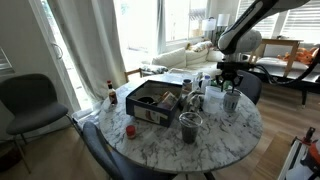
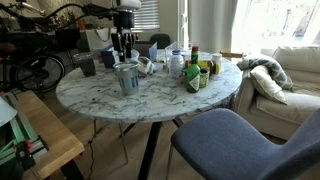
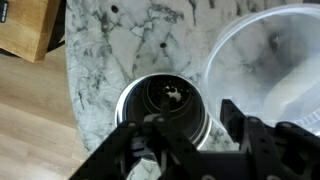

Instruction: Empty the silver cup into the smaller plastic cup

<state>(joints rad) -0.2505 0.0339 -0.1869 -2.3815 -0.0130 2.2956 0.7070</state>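
We risk tipping the silver cup [image 3: 165, 95]: our half-spread tool [image 3: 190, 116] straddles its three o'clock rim, crowding the wider plastic cup [image 3: 270, 50].

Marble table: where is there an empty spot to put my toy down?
Bare: the front of the round white marble table, in an exterior view, from the wide whitish plastic cup across to the cluster of bottles. Crowded: the middle, around those bottles and the dark box, and by the shiny silver metal cup.
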